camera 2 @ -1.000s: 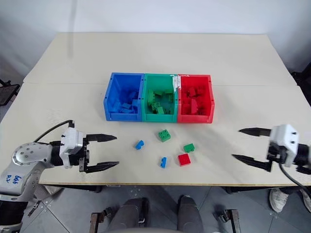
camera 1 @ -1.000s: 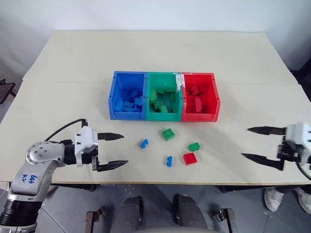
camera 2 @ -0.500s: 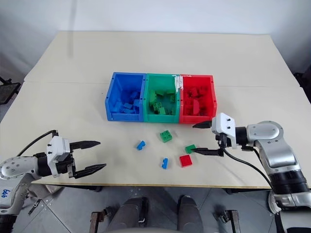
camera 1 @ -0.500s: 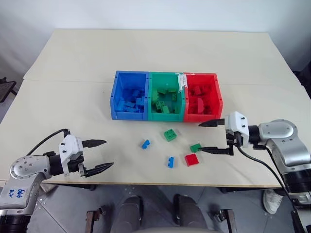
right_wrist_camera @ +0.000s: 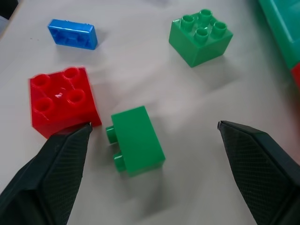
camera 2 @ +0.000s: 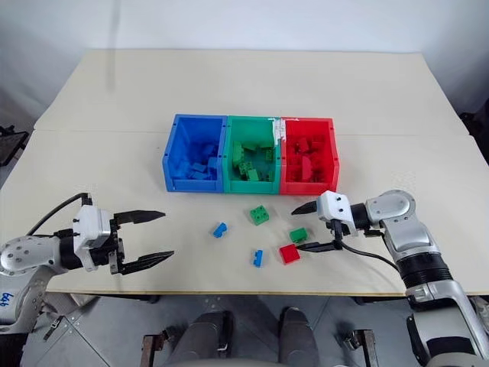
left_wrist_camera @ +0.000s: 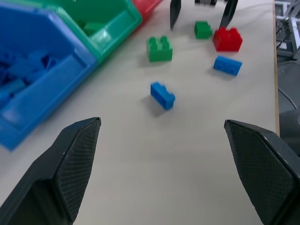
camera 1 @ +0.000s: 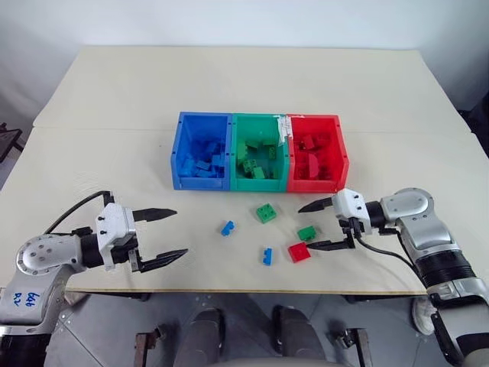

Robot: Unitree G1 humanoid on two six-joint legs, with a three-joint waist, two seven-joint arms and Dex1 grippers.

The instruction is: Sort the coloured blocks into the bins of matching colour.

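Lying on its side between my right gripper's (camera 2: 310, 227) spread, empty jaws, the small green block (right_wrist_camera: 136, 139) sits on the table (camera 1: 114, 107) just beside the red block (right_wrist_camera: 63, 99). I judge it light, rigid, slick plastic, best pinched across flat faces. My left gripper (camera 1: 162, 235) hangs wide open, holding nothing.

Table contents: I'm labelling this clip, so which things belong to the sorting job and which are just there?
Part of the job:
- blue bin, green bin, red bin
- loose blocks: two blue, two green, one red
- right gripper, jaws open around the small green block

Just there:
- table
- white tag on the bins
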